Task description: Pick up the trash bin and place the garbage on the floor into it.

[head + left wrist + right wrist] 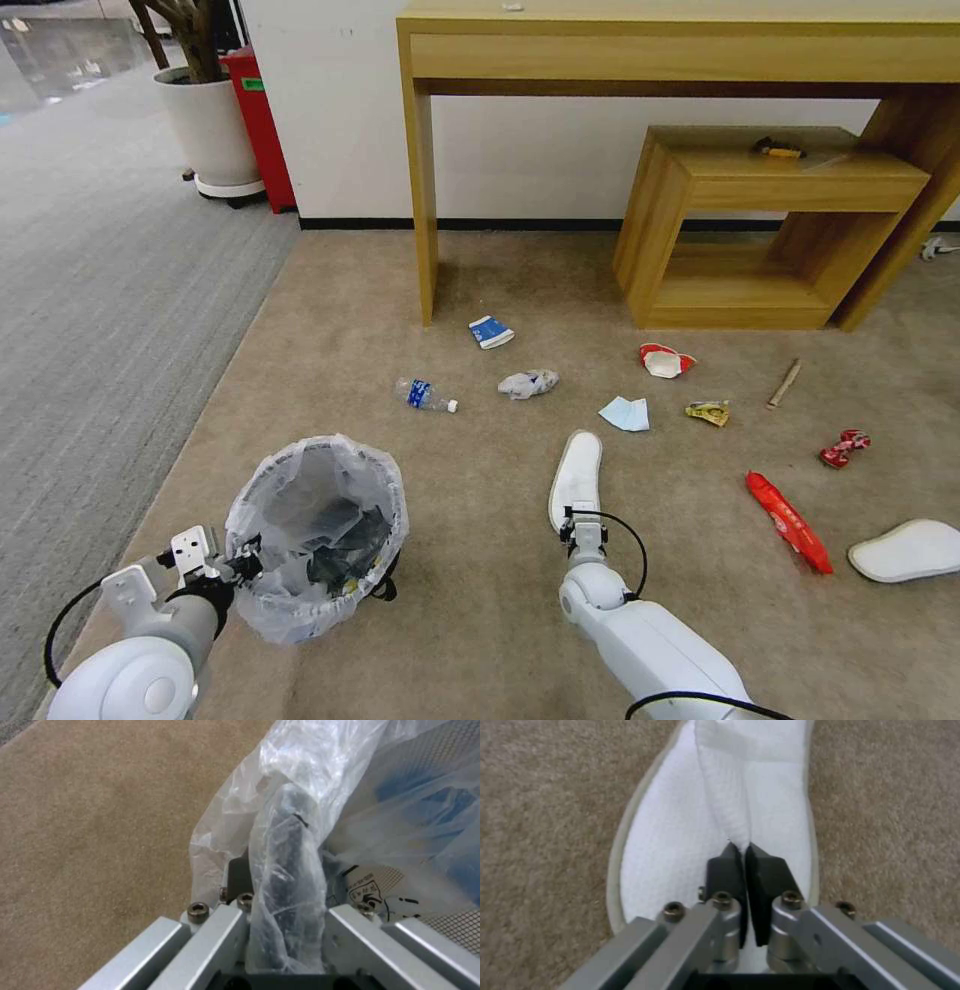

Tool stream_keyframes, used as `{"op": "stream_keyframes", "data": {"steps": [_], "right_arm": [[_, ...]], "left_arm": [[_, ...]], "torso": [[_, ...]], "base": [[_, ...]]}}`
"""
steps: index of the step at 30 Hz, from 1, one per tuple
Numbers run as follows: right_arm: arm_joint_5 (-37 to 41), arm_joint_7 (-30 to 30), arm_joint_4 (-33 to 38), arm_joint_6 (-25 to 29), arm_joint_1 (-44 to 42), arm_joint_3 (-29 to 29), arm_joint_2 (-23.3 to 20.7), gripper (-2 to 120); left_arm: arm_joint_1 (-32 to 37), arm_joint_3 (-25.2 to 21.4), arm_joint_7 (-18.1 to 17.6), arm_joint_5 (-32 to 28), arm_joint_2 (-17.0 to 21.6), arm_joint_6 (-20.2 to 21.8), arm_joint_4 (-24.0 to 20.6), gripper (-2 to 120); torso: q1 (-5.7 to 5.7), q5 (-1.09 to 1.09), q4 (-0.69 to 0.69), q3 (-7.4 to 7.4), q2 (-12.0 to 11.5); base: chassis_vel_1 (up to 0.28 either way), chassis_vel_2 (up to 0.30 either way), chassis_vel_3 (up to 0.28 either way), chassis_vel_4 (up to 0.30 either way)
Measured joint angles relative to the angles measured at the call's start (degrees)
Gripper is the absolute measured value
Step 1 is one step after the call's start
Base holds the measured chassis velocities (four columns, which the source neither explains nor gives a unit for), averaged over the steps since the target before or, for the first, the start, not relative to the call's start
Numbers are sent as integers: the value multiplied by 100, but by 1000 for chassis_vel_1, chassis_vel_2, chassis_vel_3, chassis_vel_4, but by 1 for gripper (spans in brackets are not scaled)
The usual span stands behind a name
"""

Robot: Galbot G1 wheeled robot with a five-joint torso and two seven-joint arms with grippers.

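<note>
at my eight o'clock in the head view, the left gripper is clamped on the rim of the trash bin; my left wrist camera shows its fingers closed over the bagged rim, the crinkled plastic liner bunched between them. the bin sits over the beige floor near the seam with the grey carpet.

just right of centre, at about six o'clock, the right gripper is at the toe of the near white slipper. on the right wrist camera the black fingers are pressed together, pinching a raised fold of the slipper's white fabric.

beyond, around twelve o'clock, lie a plastic bottle, a blue-white carton, a crumpled wrapper and a blue mask. toward two o'clock: a red-white cup, a yellow scrap, a wooden stick, a crushed red can. at three o'clock, a red wrapper and the second slipper.
</note>
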Motion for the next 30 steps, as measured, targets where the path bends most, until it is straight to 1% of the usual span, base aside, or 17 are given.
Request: {"op": "stream_keyframes", "data": {"steps": [2, 4, 6, 9, 10, 12, 13, 16, 17, 20, 21, 24, 25, 29, 30], "right_arm": [[-2, -43, 45, 65, -34, 0, -32, 0], [-8, -172, 158, 305, -92, 22, -103, 0], [-8, -209, 201, 365, -110, 34, -124, 0], [47, -490, 583, 694, -247, 120, -305, 0], [47, -490, 583, 694, -247, 120, -305, 0], [98, -787, 924, 962, -361, 199, -466, 0], [98, -787, 924, 962, -361, 199, -466, 0], [259, -1298, 1387, 1311, -517, 279, -733, 0], [259, -1298, 1387, 1311, -517, 279, -733, 0], [467, -1868, 1881, 1652, -648, 314, -1116, 0], [467, -1868, 1881, 1652, -648, 314, -1116, 0], [776, -2366, 2364, 1917, -694, 304, -1452, 0], [776, -2366, 2364, 1917, -694, 304, -1452, 0], [1326, -2863, 3132, 2120, -612, 203, -1894, 0], [1326, -2863, 3132, 2120, -612, 203, -1894, 0]], "left_arm": [[1, -3, 4, 10, 0, -3, 16, 0], [1, -25, 6, 13, 17, -3, 50, 0], [1, -30, 7, 13, 23, -3, 58, 0], [-1, -36, 11, 24, 18, -8, 109, 0], [-1, -36, 11, 24, 18, -8, 109, 0], [-6, -31, 18, 49, 1, -16, 143, 0], [-6, -31, 18, 49, 1, -16, 143, 0], [-15, -26, 25, 70, -13, -26, 186, 0], [-15, -26, 25, 70, -13, -26, 186, 0], [-20, -25, 31, 81, -22, -32, 205, 0], [-20, -25, 31, 81, -22, -32, 205, 0], [-19, -33, 32, 74, -22, -33, 162, 0], [-19, -33, 32, 74, -22, -33, 162, 0], [11, -60, 34, 65, -28, -34, 72, 0], [11, -60, 34, 65, -28, -34, 72, 0]], "torso": [[0, 0, 0, 0, 0], [0, -1, -1, 0, 0], [0, 0, 0, 0, 0], [0, -1, 0, 0, 0], [0, -1, 0, 0, 0], [0, 0, 0, 0, 0], [0, 0, 0, 0, 0], [0, 0, 0, 0, 0], [0, 0, 0, 0, 0], [0, 0, -1, 0, 0], [0, 0, -1, 0, 0], [0, 0, 0, 0, 0], [0, 0, 0, 0, 0], [0, 0, -1, 0, 0], [0, 0, -1, 0, 0]], "base": [[0, 0, 0, 0], [0, 0, 0, 0], [0, 0, 0, 0], [0, 0, 0, 0], [0, 0, 0, 0], [0, 0, 0, 0], [0, 0, 0, 0], [0, 0, 0, 0], [0, 0, 0, 0], [0, 0, 0, 0], [0, 0, 0, 0], [0, 0, 0, 0], [0, 0, 0, 0], [0, 0, 0, 0], [0, 0, 0, 0]]}}
